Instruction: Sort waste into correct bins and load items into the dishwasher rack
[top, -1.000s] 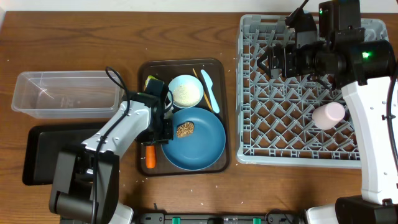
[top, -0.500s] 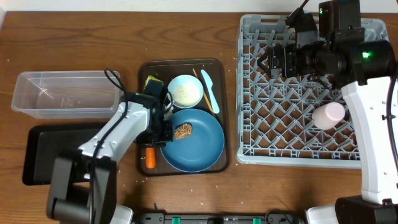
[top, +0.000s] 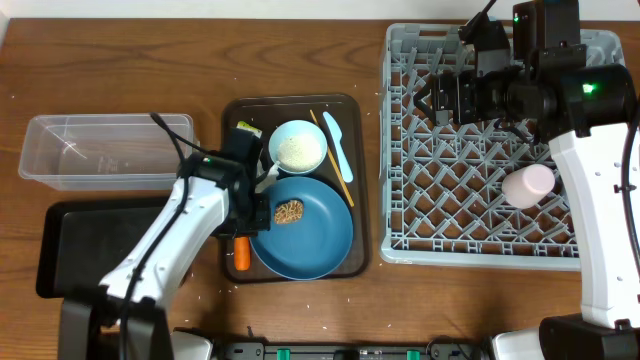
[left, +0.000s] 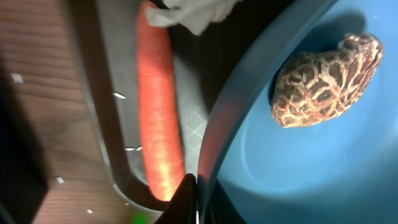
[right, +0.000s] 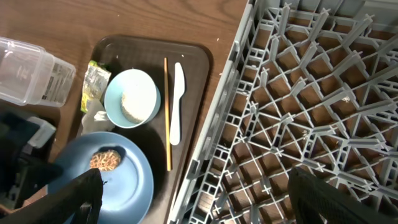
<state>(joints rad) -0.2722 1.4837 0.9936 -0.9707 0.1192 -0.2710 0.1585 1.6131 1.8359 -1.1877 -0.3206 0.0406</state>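
My left gripper (top: 252, 207) is shut on the left rim of the dark blue plate (top: 305, 232), as the left wrist view (left: 196, 200) shows. A brown patterned piece of food lies on the plate (left: 298, 162). The orange carrot (left: 158, 106) lies beside the plate's rim on the brown serving tray (top: 352, 110). The white tissue (left: 196, 12) and the yellow-green wrapper (right: 96, 78) lie beside the white bowl (top: 298, 147). The light blue utensil (top: 338, 145) and chopsticks (right: 166, 112) lie to its right. My right gripper (top: 440, 100) is open and empty over the grey rack (top: 480, 235), which holds the pink cup (top: 528, 184). No light blue cup shows.
The clear plastic box (top: 105, 150) stands at the left with the black tray (top: 80, 250) in front of it. The serving tray sits between them and the rack. White specks dot the brown table.
The left arm has pulled left and the blue plate has shifted a little left and forward with it. The right arm has not moved.
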